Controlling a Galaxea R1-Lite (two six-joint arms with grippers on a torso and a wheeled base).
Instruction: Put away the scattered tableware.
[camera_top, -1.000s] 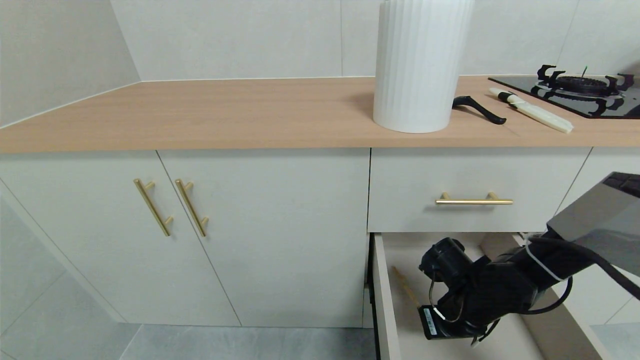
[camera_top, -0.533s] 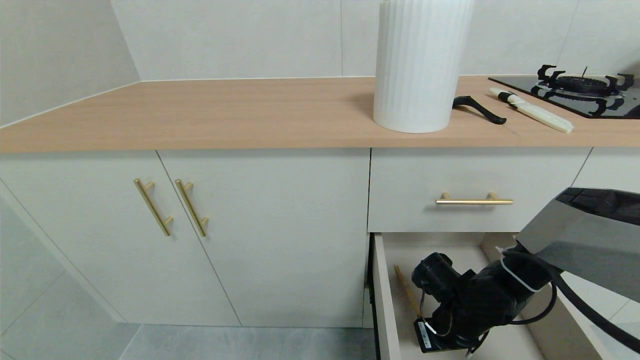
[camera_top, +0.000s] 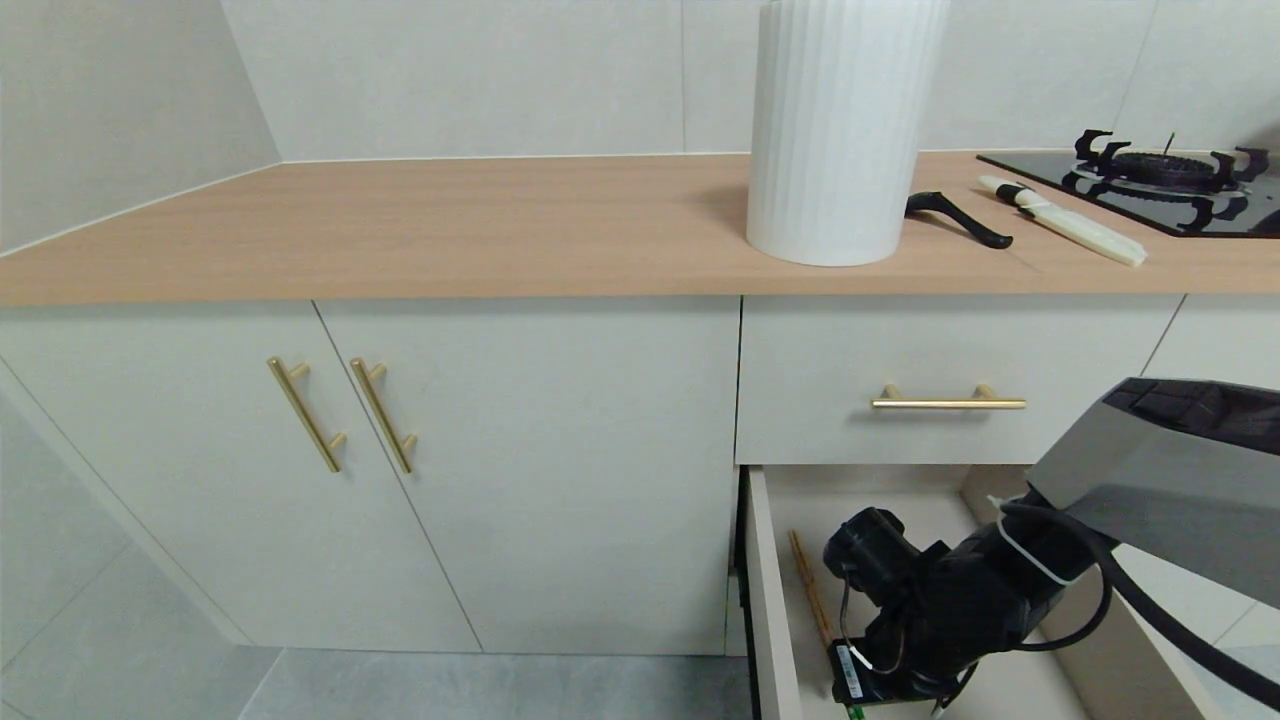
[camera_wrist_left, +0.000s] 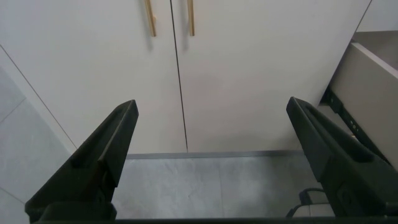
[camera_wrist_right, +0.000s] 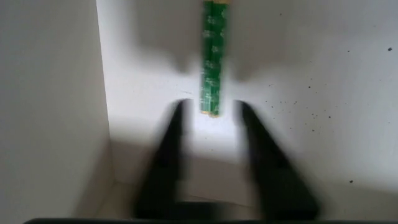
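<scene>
The right tool (camera_wrist_right: 211, 107) hung open in the drawer (camera_top: 768, 580), the chopsticks (camera_wrist_right: 212, 56) ungripped, their end between its fingers. The left tool (camera_wrist_left: 211, 109) was open too.

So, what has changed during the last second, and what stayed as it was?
The right gripper went lower and toward the robot's left inside the open lower drawer. Its fingers stand apart beside the green end of the wooden chopsticks on the drawer floor. The tall white ribbed container, the black curved handle and the white knife on the wooden worktop stayed put.
</scene>
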